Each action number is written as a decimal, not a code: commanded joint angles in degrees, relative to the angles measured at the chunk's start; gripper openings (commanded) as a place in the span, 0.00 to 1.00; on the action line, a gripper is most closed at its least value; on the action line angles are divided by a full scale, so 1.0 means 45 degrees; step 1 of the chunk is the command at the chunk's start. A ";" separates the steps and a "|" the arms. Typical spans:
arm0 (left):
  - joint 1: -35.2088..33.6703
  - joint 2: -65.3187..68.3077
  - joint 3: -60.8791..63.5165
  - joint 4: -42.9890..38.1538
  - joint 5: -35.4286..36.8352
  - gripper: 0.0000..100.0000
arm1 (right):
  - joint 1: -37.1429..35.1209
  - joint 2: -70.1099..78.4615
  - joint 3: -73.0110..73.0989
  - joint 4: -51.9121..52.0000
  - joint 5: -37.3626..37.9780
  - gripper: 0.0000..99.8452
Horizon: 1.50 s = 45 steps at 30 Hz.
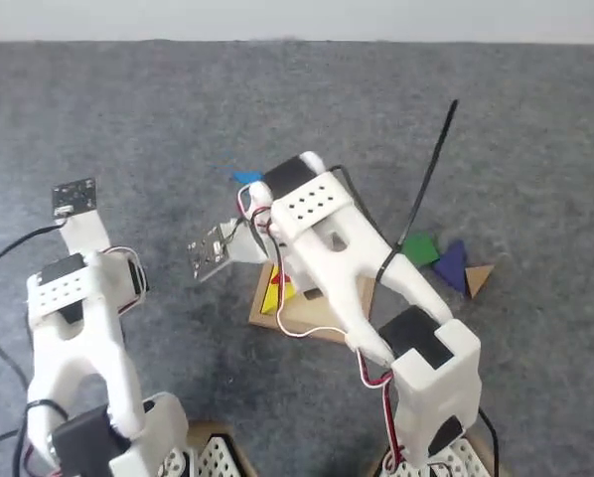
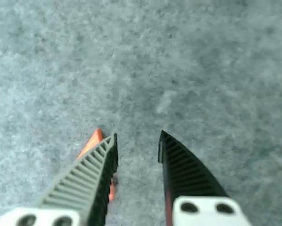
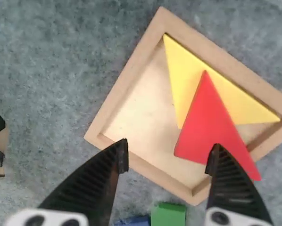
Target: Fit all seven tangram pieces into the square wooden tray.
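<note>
Above the square wooden tray (image 3: 128, 77), the right gripper (image 3: 167, 157) is held with its fingers spread apart and nothing between them. Inside the tray a yellow triangle (image 3: 186, 80) is laid along one side, and a red triangle (image 3: 209, 127) is propped partly over it, with one corner carried out over the tray's rim. Near the tray a green piece (image 1: 420, 248), a dark blue piece (image 1: 452, 266) and a tan piece (image 1: 479, 279) are clustered on the grey carpet (image 1: 128, 119). A light blue piece (image 1: 245, 179) is seen off the tray's opposite side. Well apart from the tray, the left gripper (image 2: 137, 141) is held open over the carpet, and an orange piece (image 2: 95, 143) is partly hidden behind one finger.
</note>
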 commanded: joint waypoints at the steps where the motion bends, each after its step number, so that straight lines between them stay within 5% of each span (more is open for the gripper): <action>1: -0.0098 -0.0117 0.0049 -0.0254 -0.0137 0.14 | -0.0068 -0.0694 0.0176 -0.0576 0.0215 0.26; 14: -0.0098 -0.0117 0.0068 -0.0274 -0.0137 0.14 | 0.0850 -0.0654 0.1602 -0.4132 0.0410 0.20; 28: -0.0098 -0.0117 0.0068 -0.0274 -0.0137 0.14 | 0.1905 0.1201 0.1524 -0.4269 -0.1328 0.24; 33: -0.0098 -0.0117 0.0068 -0.0274 -0.0137 0.14 | 0.2022 0.1182 0.1504 -0.4269 -0.4083 0.24; 45: -0.0098 -0.0117 0.0068 -0.0274 -0.0137 0.14 | 0.1260 0.1201 0.1348 -0.4991 -1.4847 0.24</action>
